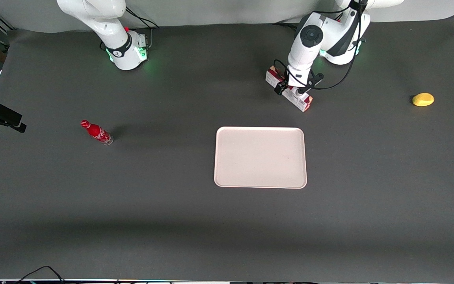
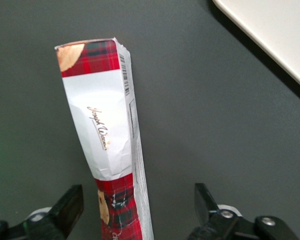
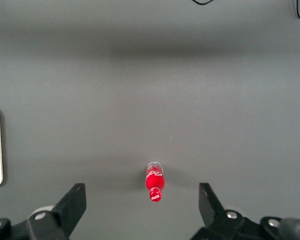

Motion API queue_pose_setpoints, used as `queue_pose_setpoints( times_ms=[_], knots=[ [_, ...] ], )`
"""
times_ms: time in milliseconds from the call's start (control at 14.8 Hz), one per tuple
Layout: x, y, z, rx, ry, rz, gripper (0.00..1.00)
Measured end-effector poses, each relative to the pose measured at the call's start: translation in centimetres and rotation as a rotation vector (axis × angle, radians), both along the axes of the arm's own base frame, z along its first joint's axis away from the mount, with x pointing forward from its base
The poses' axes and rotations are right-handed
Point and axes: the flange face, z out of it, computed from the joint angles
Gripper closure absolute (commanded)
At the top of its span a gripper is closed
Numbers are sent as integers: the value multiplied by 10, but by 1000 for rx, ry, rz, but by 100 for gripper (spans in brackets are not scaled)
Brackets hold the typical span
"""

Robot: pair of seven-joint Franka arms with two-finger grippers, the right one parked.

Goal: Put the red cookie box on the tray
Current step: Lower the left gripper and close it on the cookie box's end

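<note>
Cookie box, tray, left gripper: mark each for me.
red cookie box (image 2: 101,120), left wrist view, white panel.
tray (image 1: 260,157), front view, bare floor.
left gripper (image 2: 139,205), left wrist view, midway between open fingertips, straddling the box.

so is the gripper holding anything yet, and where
Nothing is held: the gripper is open, its fingers astride the middle of the red cookie box without touching it.
</note>
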Motion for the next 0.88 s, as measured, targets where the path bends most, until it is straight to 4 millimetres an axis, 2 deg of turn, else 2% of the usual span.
queue_pose_setpoints(
  times_ms=[135,202,269,876],
  knots=[
    [-3,-2,-1,2,1,-8,78],
    [-3,-3,-1,2,1,-9,95],
    [-4,-3,-1,2,1,-10,100],
    [-3,-4,-2,-3,-3,-10,100]
  ],
)
